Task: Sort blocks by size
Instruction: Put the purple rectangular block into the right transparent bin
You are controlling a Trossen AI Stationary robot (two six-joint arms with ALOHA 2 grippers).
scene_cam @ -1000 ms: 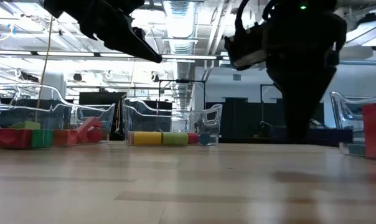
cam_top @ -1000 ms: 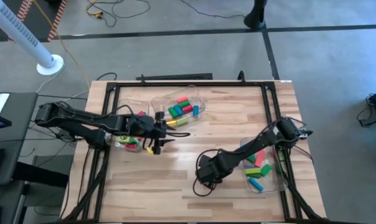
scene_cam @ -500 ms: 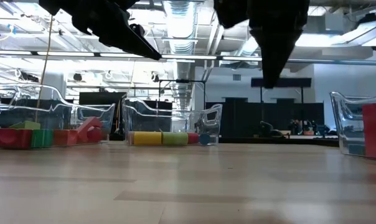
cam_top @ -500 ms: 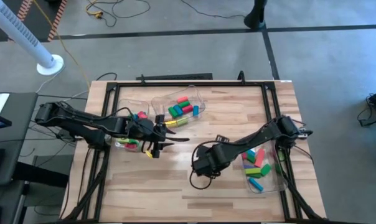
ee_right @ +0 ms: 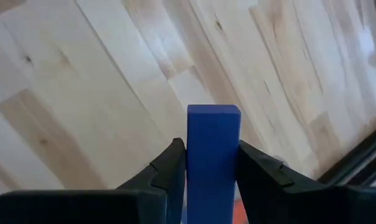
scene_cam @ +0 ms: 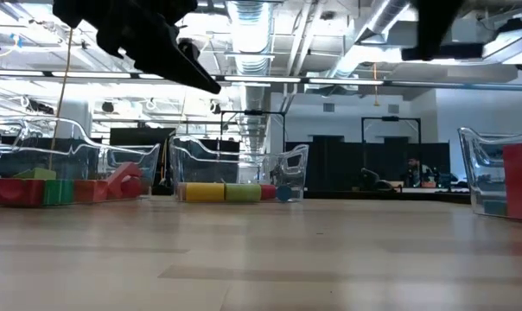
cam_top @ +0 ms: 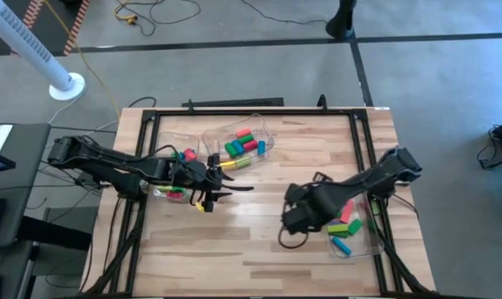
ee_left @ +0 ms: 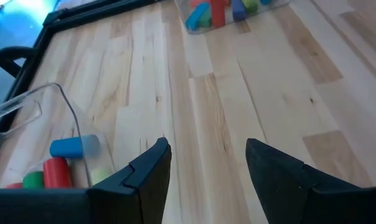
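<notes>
A blue block (ee_right: 213,149), clamped in the right claw (cam_top: 294,218), had swung back toward the bin (cam_top: 369,241) at the counter's right edge, likely for dropping; the left claw (cam_top: 220,189) hung open.

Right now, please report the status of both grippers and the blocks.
Right gripper shut on blue block, above bare table near the right bin. Left gripper open, empty, beside the left bins. Nothing in the way.

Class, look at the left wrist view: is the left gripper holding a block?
No: the left gripper stands open, with only bare table between its fingers.
</notes>
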